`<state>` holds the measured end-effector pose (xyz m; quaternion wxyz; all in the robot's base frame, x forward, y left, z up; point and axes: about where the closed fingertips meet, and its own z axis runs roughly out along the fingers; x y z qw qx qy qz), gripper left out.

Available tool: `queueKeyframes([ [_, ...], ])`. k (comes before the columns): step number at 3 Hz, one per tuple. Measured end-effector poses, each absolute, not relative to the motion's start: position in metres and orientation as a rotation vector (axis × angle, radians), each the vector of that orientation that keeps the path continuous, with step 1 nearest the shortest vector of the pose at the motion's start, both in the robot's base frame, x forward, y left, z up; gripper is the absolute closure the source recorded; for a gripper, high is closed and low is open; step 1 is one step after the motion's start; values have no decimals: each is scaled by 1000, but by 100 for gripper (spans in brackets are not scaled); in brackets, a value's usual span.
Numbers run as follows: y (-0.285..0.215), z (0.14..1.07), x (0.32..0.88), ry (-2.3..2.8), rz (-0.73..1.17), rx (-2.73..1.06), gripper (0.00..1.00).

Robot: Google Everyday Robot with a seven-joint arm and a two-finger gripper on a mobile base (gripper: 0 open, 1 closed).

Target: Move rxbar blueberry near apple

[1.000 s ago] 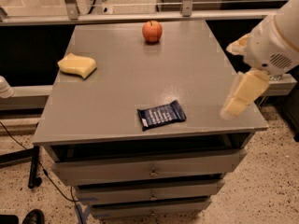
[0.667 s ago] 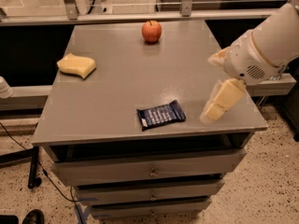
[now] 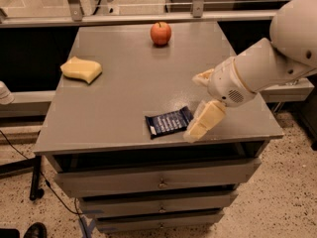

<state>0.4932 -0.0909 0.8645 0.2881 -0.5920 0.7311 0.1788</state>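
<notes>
1. Since the bar (image 3: 169,122) lies flat on the table (image 3: 124,98), crimped ends free and nothing on top of it, a grasp from above looks the likely approach.
2. Gripper (image 3: 195,107) sits just at the bar's right end as the camera sees it, with fingers spread wide and holding nothing. One finger (image 3: 204,122) reaches down beside the wrapper, and the other shows higher, beyond the bar's far side. That spread suits straddling the bar, though I cannot tell whether anything touches it yet.
3. Apple (image 3: 161,33) stands well beyond the bar, on the far side from the camera (stem up, so it should stay put).
4. Sponge (image 3: 81,69) rests well apart from the bar, off to the picture's left and farther back. It lies outside the straight path from bar to apple.
5. My judgement: the task is at its start, with the grasp not yet made and the whole carry left.
</notes>
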Motion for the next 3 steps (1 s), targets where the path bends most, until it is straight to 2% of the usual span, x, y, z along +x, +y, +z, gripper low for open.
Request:
queueKeyframes([
  [1,-75,850,502,1901,496,-1584,0],
  [2,-67,840,509,1876,502,-1580,5],
  [3,-62,830,510,1866,511,-1573,22],
])
